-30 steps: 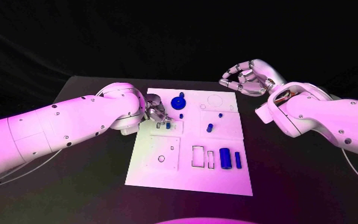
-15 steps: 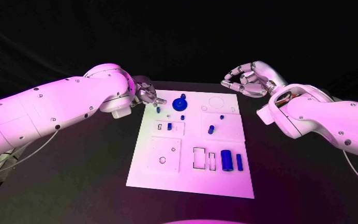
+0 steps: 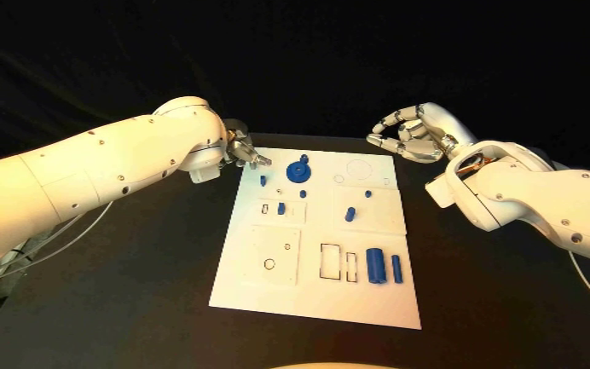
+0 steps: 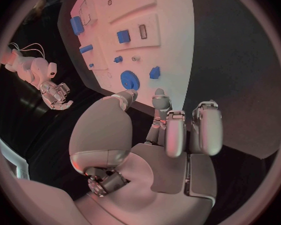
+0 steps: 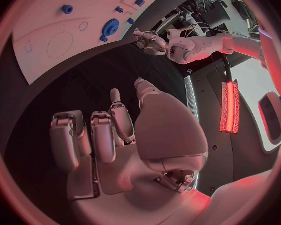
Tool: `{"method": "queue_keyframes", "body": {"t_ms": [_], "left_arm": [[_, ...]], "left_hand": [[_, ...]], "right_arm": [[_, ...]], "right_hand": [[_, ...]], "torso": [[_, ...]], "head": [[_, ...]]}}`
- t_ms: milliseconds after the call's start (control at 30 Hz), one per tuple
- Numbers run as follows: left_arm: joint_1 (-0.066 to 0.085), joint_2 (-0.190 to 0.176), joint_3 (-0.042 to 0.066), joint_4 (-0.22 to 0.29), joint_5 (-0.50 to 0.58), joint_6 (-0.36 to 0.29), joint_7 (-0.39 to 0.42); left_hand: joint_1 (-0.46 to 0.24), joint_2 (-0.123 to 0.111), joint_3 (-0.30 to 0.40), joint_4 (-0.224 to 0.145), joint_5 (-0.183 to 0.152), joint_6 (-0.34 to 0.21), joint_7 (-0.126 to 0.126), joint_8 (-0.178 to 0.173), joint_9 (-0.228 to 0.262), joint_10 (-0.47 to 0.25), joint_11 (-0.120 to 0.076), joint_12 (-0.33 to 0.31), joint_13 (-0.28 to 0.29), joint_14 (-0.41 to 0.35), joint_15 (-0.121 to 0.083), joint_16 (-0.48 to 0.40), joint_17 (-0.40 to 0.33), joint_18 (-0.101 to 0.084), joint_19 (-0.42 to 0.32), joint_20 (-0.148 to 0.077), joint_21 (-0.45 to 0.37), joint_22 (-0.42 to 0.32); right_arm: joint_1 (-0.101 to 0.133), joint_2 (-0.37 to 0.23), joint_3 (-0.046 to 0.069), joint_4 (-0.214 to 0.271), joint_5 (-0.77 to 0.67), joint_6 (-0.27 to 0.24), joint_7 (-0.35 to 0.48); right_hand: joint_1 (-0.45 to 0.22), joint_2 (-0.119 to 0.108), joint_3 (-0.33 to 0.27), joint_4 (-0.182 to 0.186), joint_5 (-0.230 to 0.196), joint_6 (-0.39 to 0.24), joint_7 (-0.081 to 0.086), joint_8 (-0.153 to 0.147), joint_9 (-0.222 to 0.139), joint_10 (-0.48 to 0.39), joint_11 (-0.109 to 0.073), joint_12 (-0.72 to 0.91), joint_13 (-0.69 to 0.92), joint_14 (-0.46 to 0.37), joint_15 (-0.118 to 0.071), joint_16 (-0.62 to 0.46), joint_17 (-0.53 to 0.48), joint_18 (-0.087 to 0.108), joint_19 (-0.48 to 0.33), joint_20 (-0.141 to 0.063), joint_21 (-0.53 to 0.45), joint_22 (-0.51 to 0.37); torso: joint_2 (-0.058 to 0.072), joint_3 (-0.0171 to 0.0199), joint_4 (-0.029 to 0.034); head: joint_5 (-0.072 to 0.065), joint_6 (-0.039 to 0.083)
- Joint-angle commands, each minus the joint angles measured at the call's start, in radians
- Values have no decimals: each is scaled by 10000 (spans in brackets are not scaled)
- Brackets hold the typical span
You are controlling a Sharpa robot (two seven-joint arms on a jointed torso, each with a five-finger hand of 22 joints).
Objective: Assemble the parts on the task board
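step: between placements, as I judge it; several blue parts already stand in the task board (image 3: 252, 275), both hands off it
task board: centre of the head view on the black counter (image 3: 135, 301); round blue part (image 3: 297, 170) near its upper edge, two blue cylinders (image 3: 383, 267) lower right, small pegs mid-board
left hand (image 3: 241, 152): upper left of the board, just past its corner; fingers half-curled, nothing between them in the wrist view
right hand (image 3: 411, 137): upper right, clear of the board; fingers curled inward, holding nothing
next move: probably reach for a loose part and align it to an open slot
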Motion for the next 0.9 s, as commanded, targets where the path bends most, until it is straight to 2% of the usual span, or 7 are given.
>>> {"method": "queue_keyframes", "body": {"t_ms": [33,133,333,733,900], "left_arm": [[39,149,-46,-189,-388,476,146],[27,267,-95,-352,-438,616,129],[-21,444,-170,-557,-419,823,118],[-74,534,-208,-728,-250,1158,98],[-89,565,-219,-747,-147,1187,123]], "left_hand": [[123,15,-53,22,21,-46,7,-69,-23,-80,28,-36,-9,885,79,-61,2221,184,-33,16,-50,286],[117,33,-60,27,17,-32,9,-70,-31,-83,33,-36,-11,890,84,-52,2236,184,-31,22,-50,289],[71,74,-113,32,-7,54,5,-54,-58,-91,36,-32,-22,892,95,-49,2240,185,-31,44,-53,289],[61,164,-164,19,-10,216,-31,3,-87,-75,14,1,-13,910,87,-19,2287,180,-5,63,-44,323],[94,189,-176,17,-6,291,-53,39,-92,-43,-4,37,18,924,75,4,2323,175,15,63,-33,350]], "right_arm": [[-9,4,-2,9,-33,104,65],[-10,8,-2,16,-33,105,66],[-10,23,-2,24,-33,108,67],[-10,32,-3,32,-34,102,73],[-10,45,-3,31,-34,106,76]], "right_hand": [[-77,8,-43,5,-38,-45,-24,63,17,-40,-54,-39,273,786,-57,-39,1637,63,730,-69,-43,2309],[-77,8,-43,5,-38,-45,-24,63,17,-40,-54,-39,273,786,-57,-39,1637,63,730,-69,-43,2309],[-75,18,-41,1,-19,-46,-25,66,19,-31,-56,-30,282,787,-58,-39,1640,62,733,-70,-39,2312],[-75,18,-41,1,-19,-46,-25,66,19,-31,-56,-30,282,787,-58,-39,1640,62,733,-70,-39,2312],[-75,30,-40,-3,1,-47,-27,71,22,-32,-58,-33,279,787,-60,-40,1639,65,724,-71,-52,2304]], "torso": [[22,-12,-6],[41,-20,-6],[33,-9,-17],[13,-4,5],[14,-9,-10]], "head": [[16,-4],[18,-6],[26,-23],[8,-63],[24,-62]]}}
